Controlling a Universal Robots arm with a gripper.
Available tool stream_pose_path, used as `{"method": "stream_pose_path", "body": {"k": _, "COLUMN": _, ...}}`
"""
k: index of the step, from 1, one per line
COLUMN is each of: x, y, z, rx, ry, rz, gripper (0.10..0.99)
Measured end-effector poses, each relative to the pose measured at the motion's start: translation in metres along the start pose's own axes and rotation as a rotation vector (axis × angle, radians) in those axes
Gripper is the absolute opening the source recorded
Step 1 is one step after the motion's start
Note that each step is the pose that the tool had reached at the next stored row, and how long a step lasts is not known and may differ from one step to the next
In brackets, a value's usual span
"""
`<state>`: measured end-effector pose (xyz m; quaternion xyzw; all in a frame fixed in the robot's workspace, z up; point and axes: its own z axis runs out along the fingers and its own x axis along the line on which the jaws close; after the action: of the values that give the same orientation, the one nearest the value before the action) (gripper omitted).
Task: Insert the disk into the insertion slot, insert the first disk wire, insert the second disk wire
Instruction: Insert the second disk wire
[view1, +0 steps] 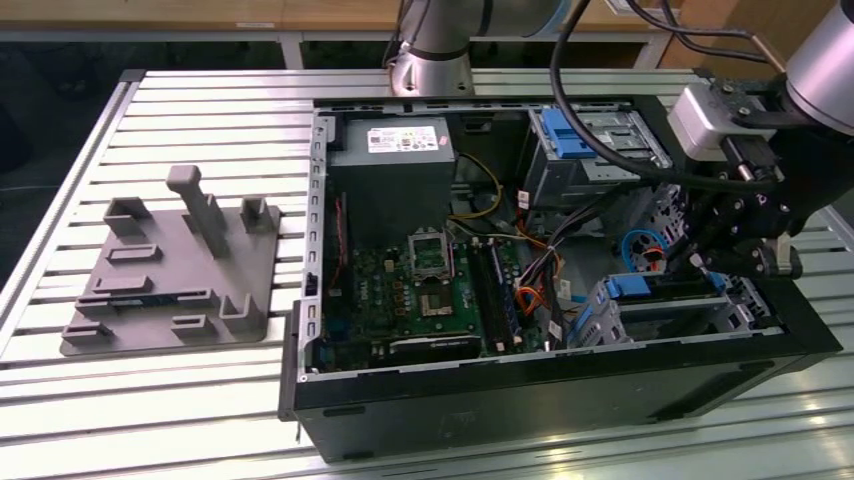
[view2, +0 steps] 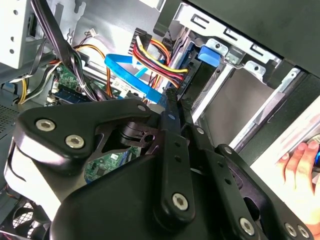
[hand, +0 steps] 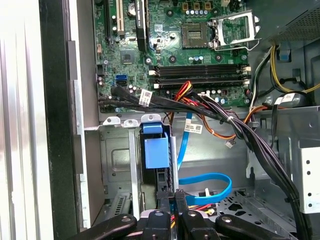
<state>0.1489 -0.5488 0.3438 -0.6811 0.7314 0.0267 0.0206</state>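
Left to right in the exterior view: grey fixture (view1: 174, 270) on the table (view1: 200, 420) toward its left edge, then open computer case (view1: 534, 400) with motherboard (view1: 400, 290).

In the case's near right corner, disk (view1: 667, 292) sitting inside the insertion slot (view1: 607, 325). Apparently on edge, blue carrier end (hand: 155, 150) facing the motherboard, long axis running along the case's near edge.

Gripper (view1: 697, 262) just above it, jaws drawn close together. Cannot tell if pinching a plug.

Probably the wire step, disk seemingly seated. Power wires (view2: 150, 55) and blue data cable (view2: 132, 75) beside the jaws. Calls for squaring a plug to the disk's connector edge.

A hand (view2: 300, 162) nearby.
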Motion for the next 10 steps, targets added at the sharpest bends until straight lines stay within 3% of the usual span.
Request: {"method": "stream_pose_path", "body": {"k": 10, "x": 0.0001, "y": -0.0012, "z": 0.0026, "rx": -0.004, "ry": 0.0002, "rz": 0.0, "gripper": 0.161}}
